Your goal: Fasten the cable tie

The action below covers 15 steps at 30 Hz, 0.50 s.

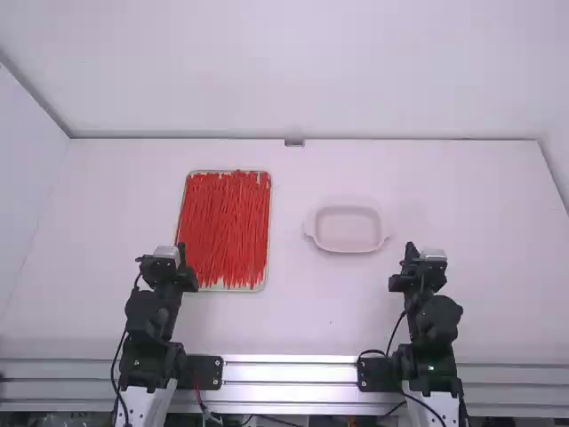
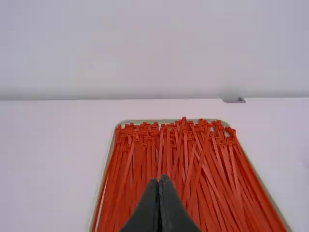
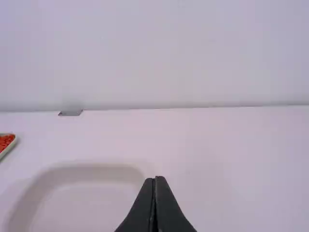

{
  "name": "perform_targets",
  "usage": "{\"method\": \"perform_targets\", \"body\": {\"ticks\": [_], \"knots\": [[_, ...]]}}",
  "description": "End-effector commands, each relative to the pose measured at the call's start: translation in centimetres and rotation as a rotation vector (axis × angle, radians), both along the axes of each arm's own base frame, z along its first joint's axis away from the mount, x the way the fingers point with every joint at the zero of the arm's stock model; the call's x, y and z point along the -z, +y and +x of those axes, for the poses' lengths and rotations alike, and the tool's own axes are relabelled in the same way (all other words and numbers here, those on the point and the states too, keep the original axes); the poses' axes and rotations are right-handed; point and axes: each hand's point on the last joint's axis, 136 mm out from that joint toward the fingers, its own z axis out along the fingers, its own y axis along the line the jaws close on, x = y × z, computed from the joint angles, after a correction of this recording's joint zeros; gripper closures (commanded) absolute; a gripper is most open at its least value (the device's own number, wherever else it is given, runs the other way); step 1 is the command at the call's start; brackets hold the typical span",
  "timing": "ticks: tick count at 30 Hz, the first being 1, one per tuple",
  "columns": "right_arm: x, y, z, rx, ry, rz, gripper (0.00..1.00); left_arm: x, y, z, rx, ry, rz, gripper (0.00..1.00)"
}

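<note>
We see our left pincer (image 2: 160, 181) with its two black fingers pressed tip to tip, gripping nothing. Straight ahead of it, and passing under its tips, lies the heap of red cable ties (image 2: 193, 159). They are laid lengthwise in a pale tray (image 2: 112, 145), and their heads are bunched at the end farthest from the pincer. In the high view this pincer sits at the tray's near left corner. The tips do not touch the ties but hang well above them.

Our right pincer (image 3: 155, 180) is closed in the same way, its fingers meeting in a thin seam with nothing between them. Just ahead of it and a little to its left stands a shallow white dish (image 1: 345, 228) with two small handles. The tray lies farther off on that same side, beside the dish but apart from it. Both pincers sit near their own bases, well apart from each other, over the white table (image 1: 462, 205).
</note>
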Motion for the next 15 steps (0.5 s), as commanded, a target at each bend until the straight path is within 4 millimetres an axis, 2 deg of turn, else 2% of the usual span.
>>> {"method": "perform_targets", "body": {"ticks": [1, 15], "knots": [[0.01, -0.01, 0.00, 0.001, 0.000, 0.000, 1.00, 0.01, 0.01, 0.00, 0.000, 0.000, 0.000, 1.00], [-0.89, 0.22, 0.15, -0.009, 0.028, 0.008, 0.91, -0.99, -0.31, 0.04, 0.017, 0.033, -0.004, 0.91]]}}
